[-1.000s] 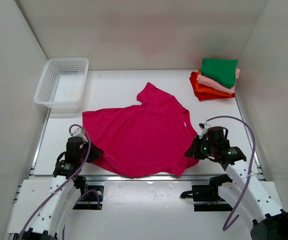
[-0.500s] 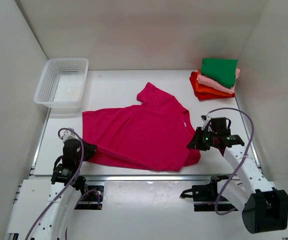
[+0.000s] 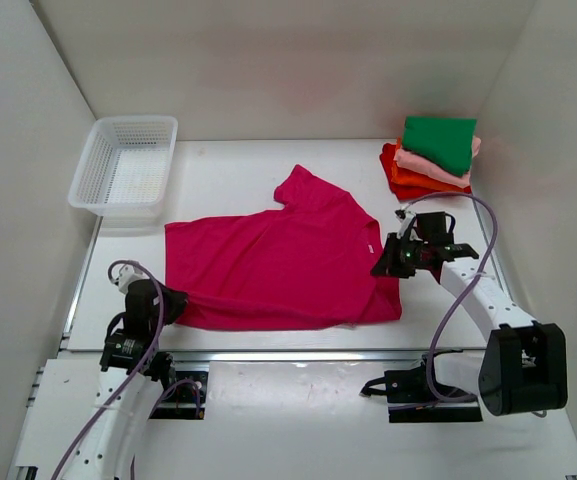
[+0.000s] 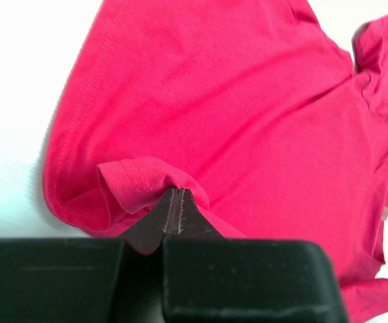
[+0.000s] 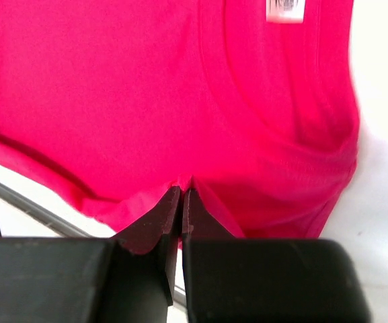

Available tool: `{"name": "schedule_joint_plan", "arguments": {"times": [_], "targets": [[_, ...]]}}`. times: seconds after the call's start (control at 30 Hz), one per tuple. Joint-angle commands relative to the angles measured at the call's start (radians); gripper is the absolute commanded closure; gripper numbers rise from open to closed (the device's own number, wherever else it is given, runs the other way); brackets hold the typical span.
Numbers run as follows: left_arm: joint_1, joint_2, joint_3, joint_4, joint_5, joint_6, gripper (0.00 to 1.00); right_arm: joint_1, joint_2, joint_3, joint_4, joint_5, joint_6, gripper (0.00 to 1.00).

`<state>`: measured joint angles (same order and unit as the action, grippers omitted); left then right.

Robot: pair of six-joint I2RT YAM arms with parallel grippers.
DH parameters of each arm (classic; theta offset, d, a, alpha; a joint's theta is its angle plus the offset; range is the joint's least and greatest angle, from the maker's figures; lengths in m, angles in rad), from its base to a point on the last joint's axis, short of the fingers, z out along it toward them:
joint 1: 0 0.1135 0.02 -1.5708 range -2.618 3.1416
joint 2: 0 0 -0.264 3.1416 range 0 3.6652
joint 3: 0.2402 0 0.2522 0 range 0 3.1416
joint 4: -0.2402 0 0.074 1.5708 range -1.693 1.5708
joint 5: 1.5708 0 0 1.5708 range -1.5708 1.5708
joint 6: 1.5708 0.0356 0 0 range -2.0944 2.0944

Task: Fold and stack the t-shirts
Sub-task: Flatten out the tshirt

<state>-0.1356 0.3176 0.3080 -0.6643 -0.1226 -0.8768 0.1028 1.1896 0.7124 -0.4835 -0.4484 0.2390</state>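
The magenta-pink t-shirt [image 3: 278, 265] lies spread on the white table, its near part held up. My left gripper [image 3: 168, 301] is shut on the shirt's near left corner; in the left wrist view the cloth [image 4: 234, 114] bunches at my gripper [image 4: 177, 192]. My right gripper [image 3: 386, 268] is shut on the shirt's right edge; in the right wrist view the cloth [image 5: 153, 94] is pinched at my gripper [image 5: 181, 187]. A stack of folded shirts stands at the far right: green [image 3: 439, 142] on top, then light pink [image 3: 418, 164], orange [image 3: 408, 177] and red [image 3: 393, 171].
A white mesh basket [image 3: 125, 166] stands at the far left. White walls close in the table on three sides. A metal rail [image 3: 298, 353] runs along the table's near edge. The right arm's purple cable [image 3: 465, 275] loops beside the shirt.
Both grippers have moved away from the near edge with the shirt's hem in them. The hem that hung toward the rail is now held up off the table between the two grippers.
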Motion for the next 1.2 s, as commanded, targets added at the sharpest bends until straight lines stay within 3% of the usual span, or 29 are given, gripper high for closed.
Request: {"name": "schedule_joint_plan", "arguments": {"times": [0.0,0.3,0.8,1.17], "targets": [[0.002,-0.015,0.042,-0.024,-0.077,-0.025,1.00,-0.012,0.025,0.061,0.072,0.014,-0.024,1.00],[0.071,0.017,0.031,0.002,-0.080,-0.022,1.00,-0.020,0.102,0.105,0.097,0.025,-0.050,1.00],[0.067,0.061,-0.058,0.121,-0.061,-0.018,1.00,-0.017,0.228,0.214,0.158,-0.010,-0.073,1.00],[0.083,0.160,-0.018,0.200,-0.083,0.068,1.00,0.018,0.334,0.279,0.177,-0.056,-0.125,1.00]]}}
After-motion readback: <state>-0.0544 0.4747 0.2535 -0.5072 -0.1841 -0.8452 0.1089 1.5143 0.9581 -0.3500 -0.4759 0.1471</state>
